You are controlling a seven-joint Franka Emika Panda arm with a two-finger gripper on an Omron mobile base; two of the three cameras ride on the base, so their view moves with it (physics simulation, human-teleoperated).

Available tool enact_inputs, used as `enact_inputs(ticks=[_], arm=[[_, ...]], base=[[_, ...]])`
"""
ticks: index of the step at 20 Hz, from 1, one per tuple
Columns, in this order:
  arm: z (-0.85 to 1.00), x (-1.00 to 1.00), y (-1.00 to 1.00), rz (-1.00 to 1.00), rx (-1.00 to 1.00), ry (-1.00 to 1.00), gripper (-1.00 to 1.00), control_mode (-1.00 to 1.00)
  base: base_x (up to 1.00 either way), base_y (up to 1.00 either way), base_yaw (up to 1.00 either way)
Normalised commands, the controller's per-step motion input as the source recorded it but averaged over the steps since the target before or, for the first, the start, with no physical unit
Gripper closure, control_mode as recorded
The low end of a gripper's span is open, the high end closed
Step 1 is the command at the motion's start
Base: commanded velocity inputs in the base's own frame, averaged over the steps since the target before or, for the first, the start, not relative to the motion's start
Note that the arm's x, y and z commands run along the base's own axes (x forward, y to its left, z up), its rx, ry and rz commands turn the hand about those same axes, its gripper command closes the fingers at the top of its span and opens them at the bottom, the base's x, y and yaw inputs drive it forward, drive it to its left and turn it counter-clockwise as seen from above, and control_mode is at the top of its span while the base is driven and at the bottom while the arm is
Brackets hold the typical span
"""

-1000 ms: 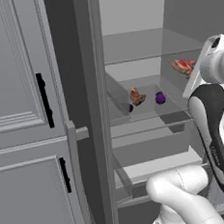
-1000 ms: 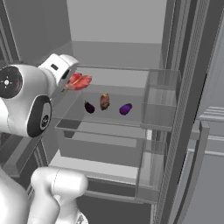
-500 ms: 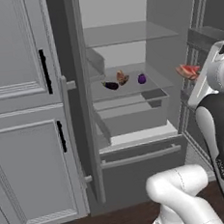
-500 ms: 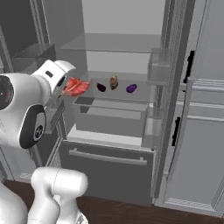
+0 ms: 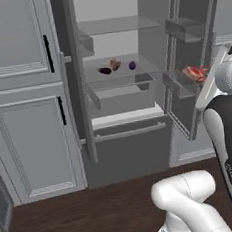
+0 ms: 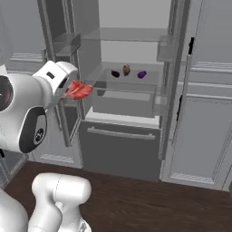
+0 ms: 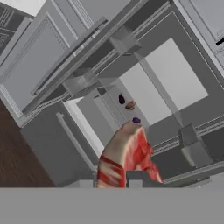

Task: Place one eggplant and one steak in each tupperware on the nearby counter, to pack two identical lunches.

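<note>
Steak (image 7: 127,159) held in shut jaws, long axis seemingly pointing fridgeward.

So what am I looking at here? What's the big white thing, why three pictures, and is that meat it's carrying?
The white shape is a robot arm on a driving base, in a computer-rendered kitchen. Two pictures come from cameras on the base, behind the arm on its left and right; the third looks out from the hand itself. Its claw is shut on a steak, a red slab of meat that looms large in the hand view. Ahead stands an open fridge. On its glass shelf lie two dark purple eggplants with a second, browner steak piece between them.
</note>
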Motion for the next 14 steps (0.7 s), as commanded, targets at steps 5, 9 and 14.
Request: enact_inputs(ticks=[5,9,14], arm=[[0.0,0.0,0.0,0.0,0.0,0.0,1.0,1.0],[0.0,0.0,0.0,0.0,0.0,0.0,1.0,1.0],[0.0,0.0,0.0,0.0,0.0,0.0,1.0,1.0]], base=[[-0.96,-0.2,-0.17],[-0.64,-0.56,-0.39],[-0.49,-0.57,-0.43]])
